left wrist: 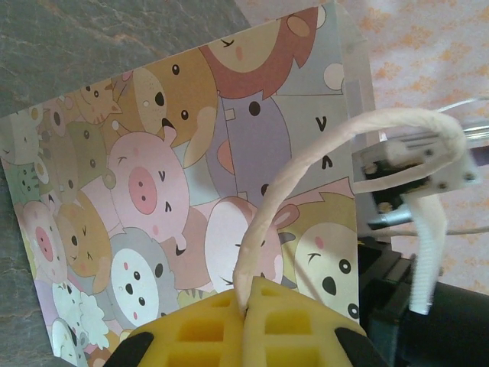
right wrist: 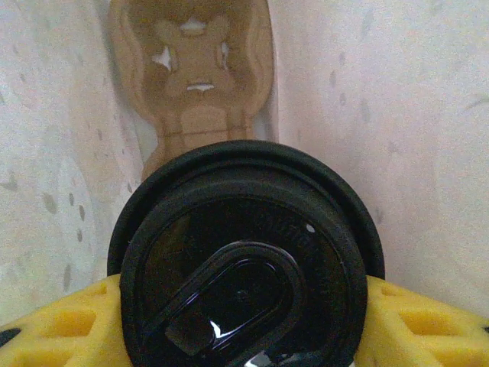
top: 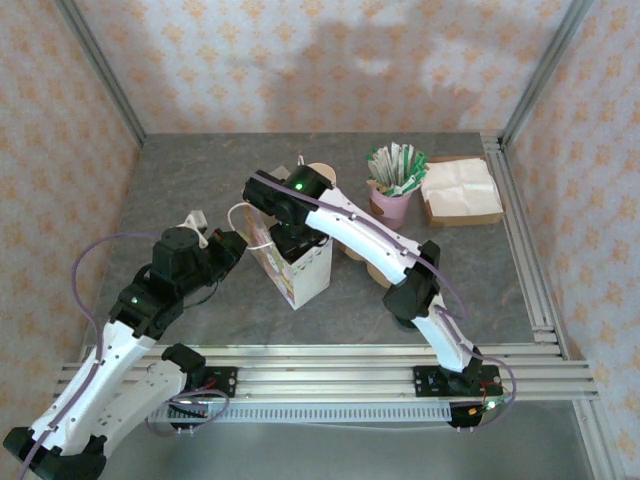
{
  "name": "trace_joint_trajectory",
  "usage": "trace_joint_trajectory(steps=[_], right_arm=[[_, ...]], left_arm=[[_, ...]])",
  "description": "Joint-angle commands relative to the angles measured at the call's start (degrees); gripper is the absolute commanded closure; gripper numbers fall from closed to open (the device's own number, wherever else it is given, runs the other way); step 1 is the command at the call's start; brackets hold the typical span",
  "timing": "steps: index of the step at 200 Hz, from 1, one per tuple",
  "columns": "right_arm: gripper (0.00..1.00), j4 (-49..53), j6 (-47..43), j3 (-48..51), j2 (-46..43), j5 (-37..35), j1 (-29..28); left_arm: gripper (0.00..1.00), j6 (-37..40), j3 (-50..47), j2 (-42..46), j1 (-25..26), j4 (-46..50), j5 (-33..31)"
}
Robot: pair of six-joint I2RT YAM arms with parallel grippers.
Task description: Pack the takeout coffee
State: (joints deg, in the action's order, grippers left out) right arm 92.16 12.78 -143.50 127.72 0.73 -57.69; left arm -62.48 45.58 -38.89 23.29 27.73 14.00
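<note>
At left, the left gripper (left wrist: 248, 310) is pinched closed on the twine handle (left wrist: 263, 225) of a cartoon-print paper bag (left wrist: 153, 191). To its right, the right gripper (right wrist: 244, 329) reaches inside the bag, its fingers still partly open around the black-lidded takeout coffee (right wrist: 244, 229).

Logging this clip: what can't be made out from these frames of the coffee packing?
Cup wall of the black-lidded paper takeout coffee: right wrist view, hidden under its own lid.
Whether it rests on the floor of the cartoon-animal paper bag: same view, blocked by the lid.
Right end effector: top view, hidden inside the bag beneath its wrist.
Left end effector: left wrist view, cut off by the bottom edge.
</note>
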Motion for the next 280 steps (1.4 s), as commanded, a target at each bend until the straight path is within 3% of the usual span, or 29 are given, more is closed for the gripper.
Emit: trace_joint_trajectory(steps=[1,160,202,280], right_arm=[[0.40,0.9,-0.8,1.3,0.6,0.7,0.4],[0.40,-8.0,-0.2,12.8,-1.9,4.0,1.2],[0.41,-9.6,0.1,10.9,-1.8,6.3,1.3],[0.41,-3.2,-1.1,4.4,0.6,4.7,1.5]], left_arm=[[1.00,1.3,0.3,1.0,0.4,2.1,-2.3],[1.00,1.1,-0.4,1.6,0.4,2.8,-3.4],[1.00,0.8,-0.7,1.6,0.4,2.5,-3.4],[1.00,0.9,-1.1,1.2,0.4,1.8,-2.6]])
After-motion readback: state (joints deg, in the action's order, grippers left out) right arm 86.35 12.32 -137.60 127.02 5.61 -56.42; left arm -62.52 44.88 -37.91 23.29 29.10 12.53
